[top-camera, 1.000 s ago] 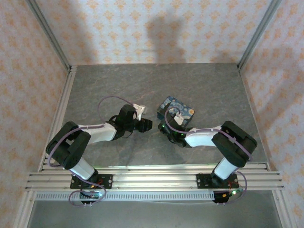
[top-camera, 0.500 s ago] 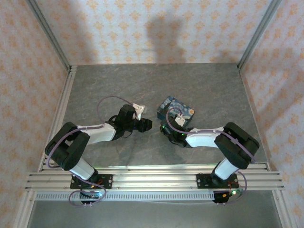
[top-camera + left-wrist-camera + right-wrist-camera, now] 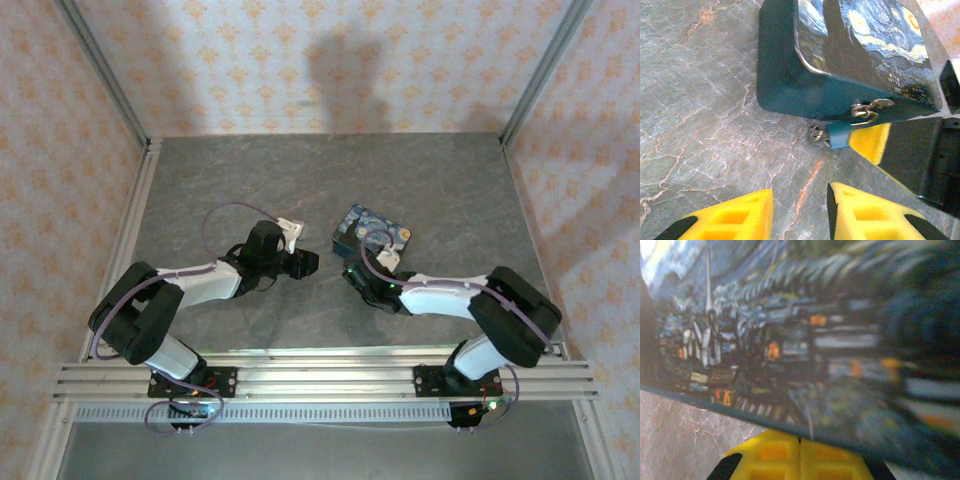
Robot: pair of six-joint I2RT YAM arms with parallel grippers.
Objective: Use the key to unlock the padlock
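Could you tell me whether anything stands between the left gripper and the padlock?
Nothing visible does: bare table lies between the open left gripper and the padlock beside the tin, with a finger of the right gripper beyond it.

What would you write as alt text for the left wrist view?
A tiny blue padlock sits at the yellow tip of the right gripper, just below the metal clasp of a blue swirl-painted tin on a grey marbled table. The left gripper is open in the foreground, apart from the padlock.
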